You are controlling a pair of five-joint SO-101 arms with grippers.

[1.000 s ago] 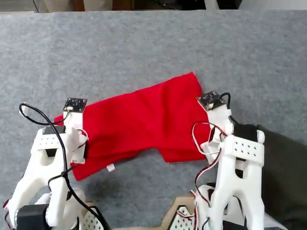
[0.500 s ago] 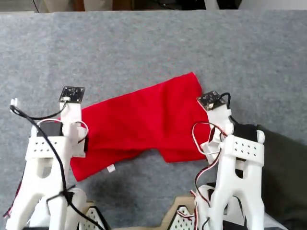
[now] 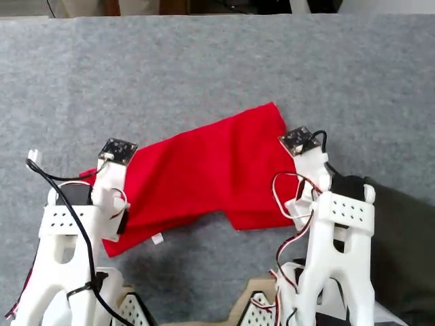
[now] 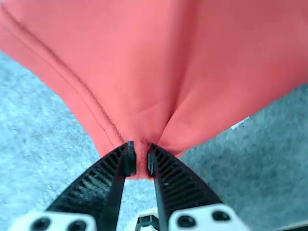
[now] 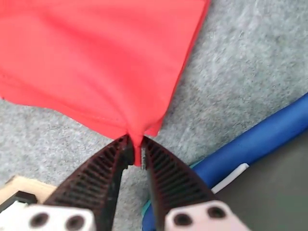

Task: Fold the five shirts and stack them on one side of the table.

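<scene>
A red shirt (image 3: 204,173) lies spread across the middle of the grey table, slanting up toward the right. My left gripper (image 4: 139,156) is shut on the red shirt (image 4: 159,62) at its left end, the cloth pinched into a fold between the black fingers. In the high view that arm's wrist (image 3: 115,163) sits over the shirt's left edge. My right gripper (image 5: 136,148) is shut on the red shirt (image 5: 91,57) at its near right corner. In the high view the right arm's wrist (image 3: 302,146) stands at the shirt's right edge.
A dark olive cloth (image 3: 401,251) lies at the table's right front edge beside the right arm. A blue band (image 5: 245,144) runs close to the right gripper. Grey felt (image 3: 204,61) covers the table behind the shirt.
The left arm swung out to the left and back toward the shirt, ending a bit farther right and higher. The shirt's left end shifted with it. The right arm stayed still.
</scene>
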